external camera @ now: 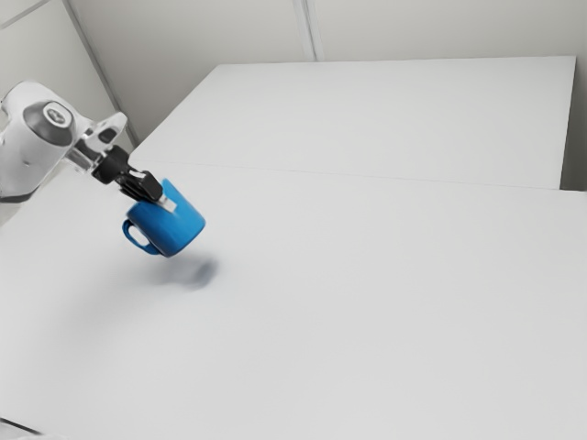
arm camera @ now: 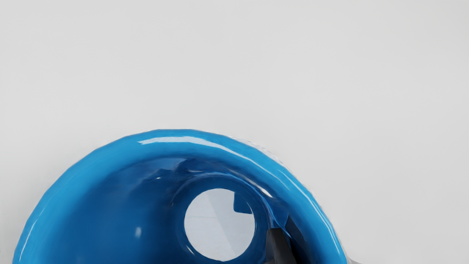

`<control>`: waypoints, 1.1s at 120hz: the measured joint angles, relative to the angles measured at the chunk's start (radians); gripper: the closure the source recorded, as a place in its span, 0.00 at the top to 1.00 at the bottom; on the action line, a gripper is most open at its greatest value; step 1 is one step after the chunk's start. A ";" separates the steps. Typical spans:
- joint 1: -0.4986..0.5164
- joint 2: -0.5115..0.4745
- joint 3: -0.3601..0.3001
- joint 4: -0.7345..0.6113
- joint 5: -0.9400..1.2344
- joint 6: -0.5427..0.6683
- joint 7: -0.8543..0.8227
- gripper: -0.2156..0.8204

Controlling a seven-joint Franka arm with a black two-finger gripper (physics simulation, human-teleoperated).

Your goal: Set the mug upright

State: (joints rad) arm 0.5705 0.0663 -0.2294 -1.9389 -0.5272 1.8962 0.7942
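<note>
One blue mug [external camera: 179, 231] is held in the air above the pale counter [external camera: 367, 293], near the exterior view's left side. The mug is tilted: its opening is directed up toward the claw [external camera: 165, 203], and its base is directed down toward the exterior view's right. The handle [external camera: 136, 236] is carried on the side toward the exterior view's left. The claw is closed on the mug's side wall, which is clamped between its two fingers. One dark finger [arm camera: 280, 247] is inserted through the opening, as seen in the wrist view; the other is positioned against the outside of the wall. A pale round area [arm camera: 212, 223] is seen at the inner bottom of the mug, and bright reflections are shown along its rim. A soft shadow [external camera: 199, 273] is cast on the counter below the mug. The claw is carried by the white arm [external camera: 26, 137], which is extended from the exterior view's left edge.
</note>
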 joint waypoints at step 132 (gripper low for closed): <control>-0.480 -0.290 0.107 -0.488 0.405 0.444 -0.569 0.11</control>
State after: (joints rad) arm 0.0901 -0.2235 -0.1227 -2.4269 -0.1226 2.3399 0.2253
